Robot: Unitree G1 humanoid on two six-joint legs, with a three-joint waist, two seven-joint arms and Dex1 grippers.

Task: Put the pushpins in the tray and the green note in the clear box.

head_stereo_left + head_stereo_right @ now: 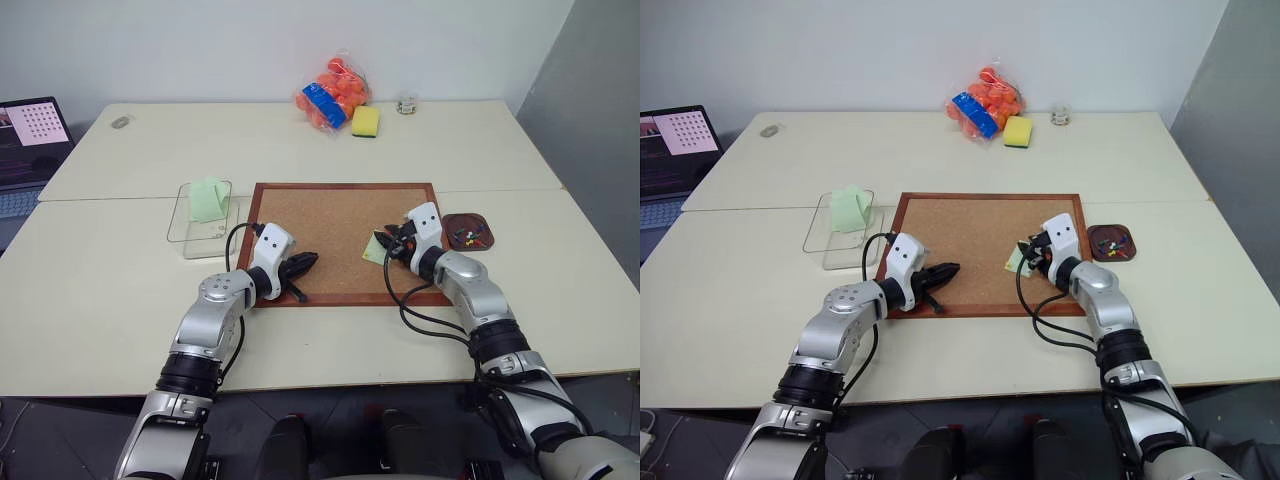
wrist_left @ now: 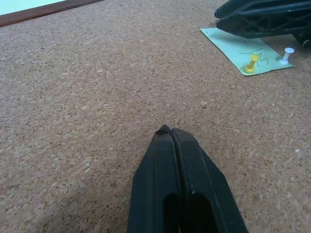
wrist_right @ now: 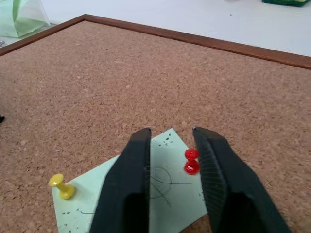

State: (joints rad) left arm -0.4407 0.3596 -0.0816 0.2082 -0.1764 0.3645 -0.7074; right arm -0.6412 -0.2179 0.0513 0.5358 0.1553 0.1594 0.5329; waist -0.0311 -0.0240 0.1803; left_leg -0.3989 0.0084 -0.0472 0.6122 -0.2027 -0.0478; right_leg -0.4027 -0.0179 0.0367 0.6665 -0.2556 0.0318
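Note:
The green note point(image 3: 170, 199) lies on the cork board point(image 1: 330, 215), held down by a red pushpin point(image 3: 191, 161), a yellow pushpin point(image 3: 60, 186) and a white pushpin point(image 2: 287, 54). My right gripper point(image 3: 172, 131) hangs low over the note; its fingers stand apart on either side of the red pin, with a gap wider than the pin. My left gripper point(image 2: 170, 131) is shut and empty over the board's near left part. The dark brown tray point(image 1: 450, 220), right of the board, holds several pushpins point(image 1: 468, 237). The clear box point(image 1: 190, 245) stands left of the board.
A mint green folded paper point(image 1: 208, 198) sits in the clear box. At the table's far side are a bag of orange balls point(image 1: 335, 95), a yellow-green sponge point(image 1: 366, 121) and a small glass jar point(image 1: 406, 105). A laptop point(image 1: 30, 140) stands at the far left.

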